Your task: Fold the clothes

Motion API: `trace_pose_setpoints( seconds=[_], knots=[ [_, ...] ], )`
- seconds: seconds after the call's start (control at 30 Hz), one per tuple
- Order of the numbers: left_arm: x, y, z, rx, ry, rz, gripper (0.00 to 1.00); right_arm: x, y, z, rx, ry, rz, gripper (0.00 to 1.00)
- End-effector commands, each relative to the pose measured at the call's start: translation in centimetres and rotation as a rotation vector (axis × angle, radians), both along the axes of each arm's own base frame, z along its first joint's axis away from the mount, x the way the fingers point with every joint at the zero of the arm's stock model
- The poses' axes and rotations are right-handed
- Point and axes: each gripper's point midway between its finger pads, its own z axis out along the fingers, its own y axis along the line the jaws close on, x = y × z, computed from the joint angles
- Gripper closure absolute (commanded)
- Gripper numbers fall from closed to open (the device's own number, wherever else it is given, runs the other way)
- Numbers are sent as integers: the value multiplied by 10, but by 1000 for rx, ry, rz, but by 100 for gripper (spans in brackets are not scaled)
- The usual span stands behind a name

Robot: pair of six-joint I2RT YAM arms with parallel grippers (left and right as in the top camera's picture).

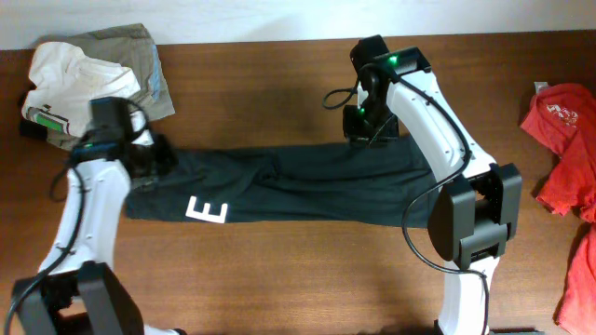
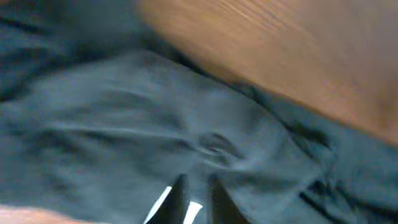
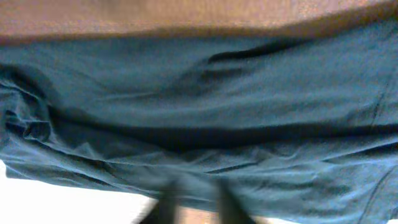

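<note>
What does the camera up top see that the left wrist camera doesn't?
Only overhead: the left arm, the right arm, a red garment at the right edge, and a white-and-olive clothes pile top left. Only left wrist: the cloth's small wrinkles up close, blurred. Both: the black T-shirt, its white lettering, the wooden table.
</note>
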Motion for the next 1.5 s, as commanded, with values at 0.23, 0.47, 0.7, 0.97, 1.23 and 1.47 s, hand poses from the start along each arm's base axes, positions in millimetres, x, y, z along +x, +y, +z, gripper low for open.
trace_pose_setpoints(
  seconds=[0.23, 0.47, 0.7, 0.97, 1.23, 1.47],
  knots=[
    [-1, -24, -111, -30, 230, -101, 96, -50, -6, -98, 76, 177, -44, 93],
    [-21, 47, -140, 22, 331, 72, 98, -48, -71, -113, 55, 209, -217, 96],
    [-16, 73, -94, 65, 231, 136, 99, -31, -158, -102, -94, 159, -390, 96],
    [-15, 73, 26, 127, -51, 152, 7, -22, -239, -11, -15, 53, -478, 4],
    [-17, 63, 23, 72, -40, 137, 1, -52, -198, -84, 307, 87, -362, 1],
    [-16, 58, 23, 44, -47, 128, 1, -67, -131, -118, 401, 112, -268, 1]
  ],
)
